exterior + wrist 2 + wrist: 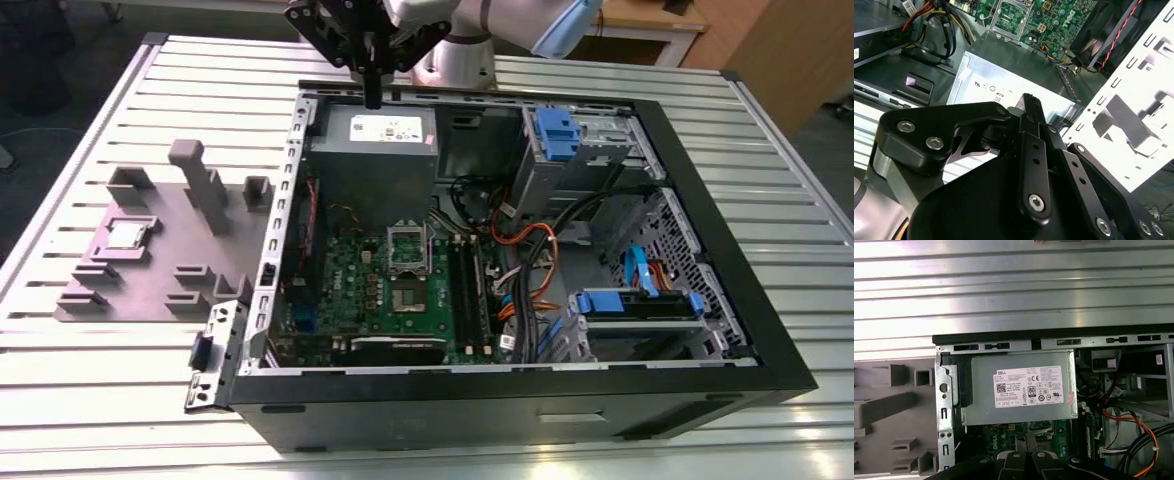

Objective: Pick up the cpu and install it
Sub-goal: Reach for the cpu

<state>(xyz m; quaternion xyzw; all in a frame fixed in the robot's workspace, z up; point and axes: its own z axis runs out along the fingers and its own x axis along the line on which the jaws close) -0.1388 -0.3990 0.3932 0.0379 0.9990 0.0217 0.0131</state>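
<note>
Black hand (1032, 103) over grey power supply (1004, 70); green motherboard (1051, 20) beyond.

The tabletop (107, 400) is a pale metal surface of long parallel slats, ridged across its whole width. An open black computer case (534, 415) lies on its side on it, toward the exterior view's right. Just beside the case, at the exterior view's left, a grey blocky plastic fixture (180, 255) rests flat on the slats
</note>
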